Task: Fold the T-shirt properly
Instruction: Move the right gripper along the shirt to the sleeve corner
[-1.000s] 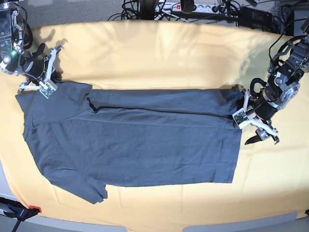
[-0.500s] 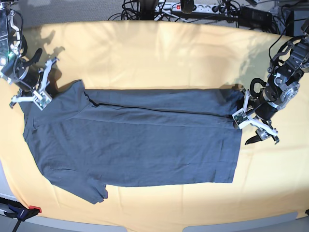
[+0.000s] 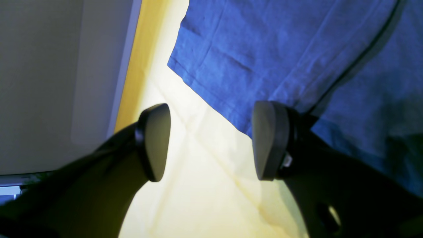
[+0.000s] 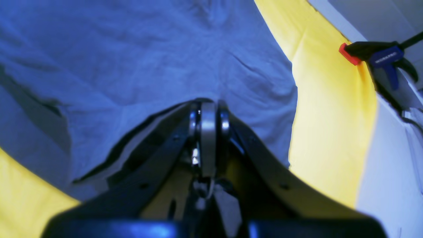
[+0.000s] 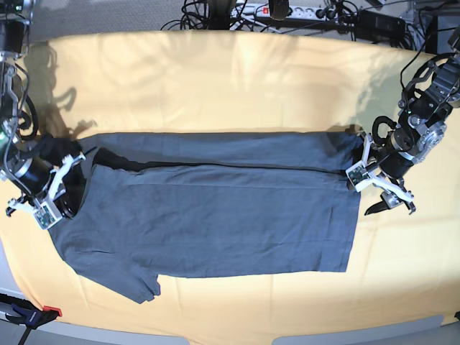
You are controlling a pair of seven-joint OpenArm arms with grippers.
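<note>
Base view is showing the T-shirt (image 5: pixel 215 208) lying flat on the yellow cloth (image 5: pixel 237 79). The right gripper (image 5: pixel 44 192) is pinching the shirt's shoulder end, folding it inward. The left gripper (image 5: pixel 381 188) is waiting spread wide beside the hem. Next, I think, it needs laying down smoothly.

The T-shirt (image 5: pixel 208 208) lies spread across the cloth (image 5: pixel 237 79) on the worktop, with the right gripper (image 5: pixel 44 192) at its left edge, the left gripper (image 5: pixel 379 188) just beside its right hem, and a clamp (image 5: pixel 29 315) at the near-left corner.
</note>
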